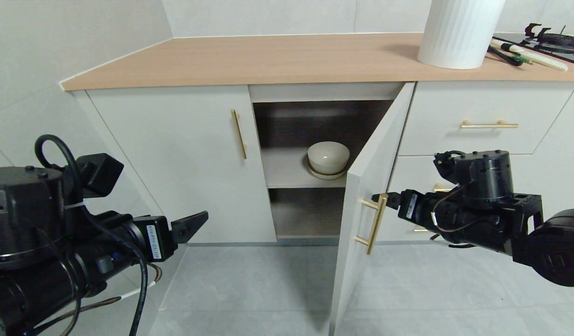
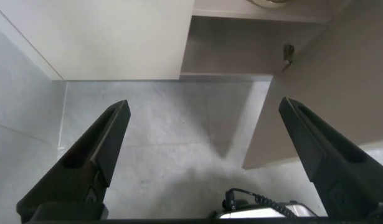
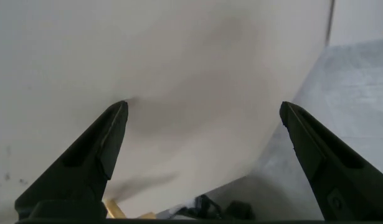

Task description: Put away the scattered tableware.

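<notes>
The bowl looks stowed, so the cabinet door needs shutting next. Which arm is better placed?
Right. The right gripper is at the gold handle of the open door; the left gripper hangs low before the closed door.

A wooden countertop runs along the white tiled wall. At its right end stands a tall white ribbed vessel, upright, with the black grate of a gas hob just beyond it in the corner. Below the counter on the right is a white drawer with a horizontal brass handle. The floor is pale grey tile
</notes>
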